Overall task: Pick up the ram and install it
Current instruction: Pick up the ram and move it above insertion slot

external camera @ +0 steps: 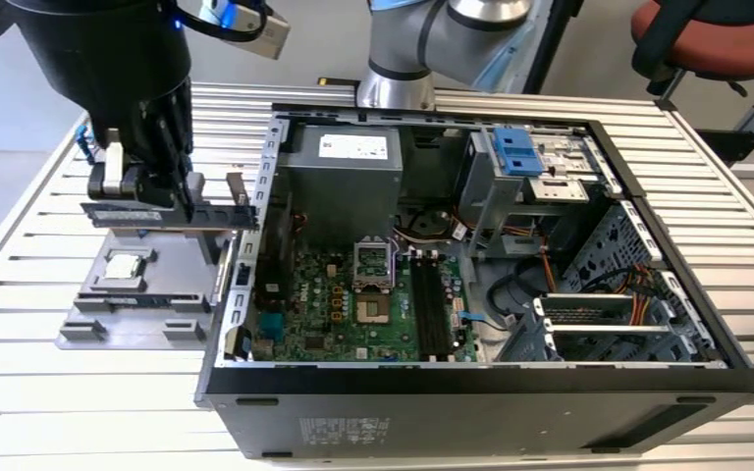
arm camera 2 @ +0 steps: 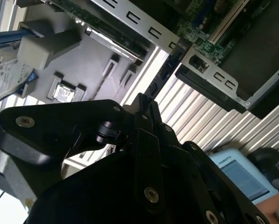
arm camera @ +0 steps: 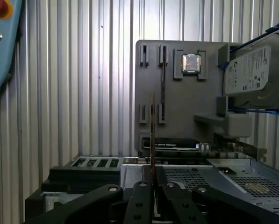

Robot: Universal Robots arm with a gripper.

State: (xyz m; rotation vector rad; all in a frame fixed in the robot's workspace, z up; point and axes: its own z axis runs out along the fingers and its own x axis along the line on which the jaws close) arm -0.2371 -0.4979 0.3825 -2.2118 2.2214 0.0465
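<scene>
Here the gripper (arm camera: 153,184) pinches the ram (arm camera: 152,135) between closed fingers above the grey tray (arm camera: 186,107) holding a processor (arm camera: 190,63).

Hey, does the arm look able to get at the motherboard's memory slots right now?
Probably yes: the case is open, nothing covers the memory slots, and the pincer holding the ram hangs beside the case.

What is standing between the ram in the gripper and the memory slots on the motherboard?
The gripper holds the ram above the grey holder, outside the computer case. The case's metal side wall stands between the ram and the memory slots. The case is open on top, and nothing else visible is in the way.
</scene>
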